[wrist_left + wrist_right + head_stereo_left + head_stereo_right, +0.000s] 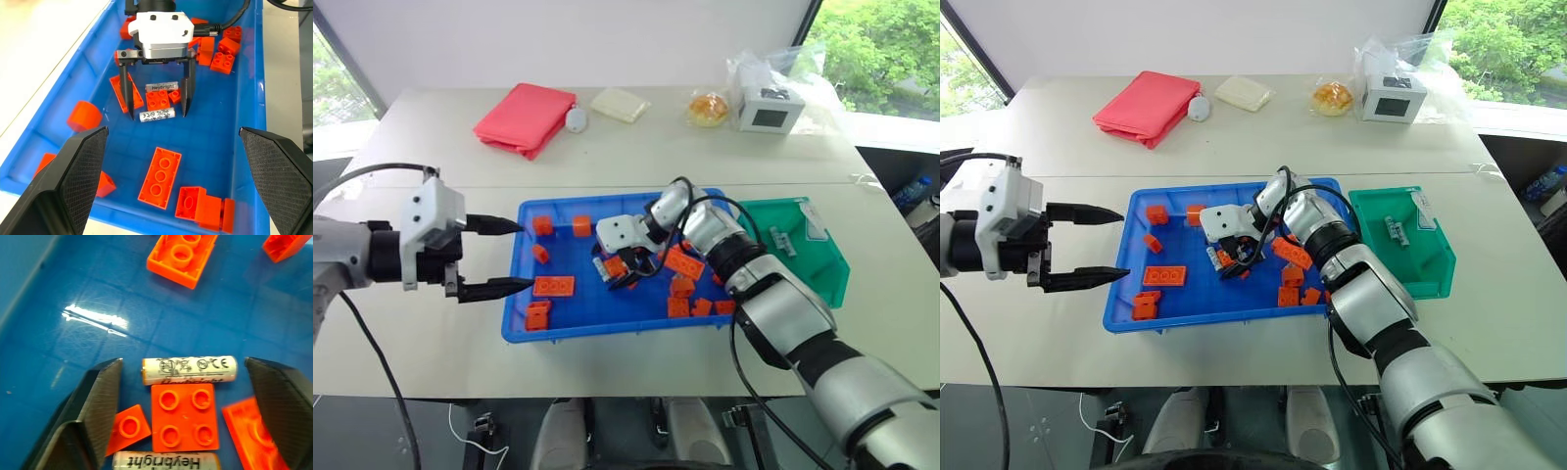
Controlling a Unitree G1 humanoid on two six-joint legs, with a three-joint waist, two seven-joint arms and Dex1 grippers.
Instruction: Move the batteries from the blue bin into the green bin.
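Right gripper down in blue bin, fingers spread astride battery, not yet closed. Second battery just to the right. Green bin already holds some. Left gripper open, idle.

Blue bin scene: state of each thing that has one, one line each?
Right gripper: open, fingers astride a battery, not closed on it.
Left gripper: open, holding nothing, at the bin's left edge.
Straddled battery: lying flat, loose on the bin floor.
Second battery: flat, beside an orange brick.
Blue bin: holds both batteries and scattered orange bricks.
Green bin: upright, with small items inside; too small to tell.
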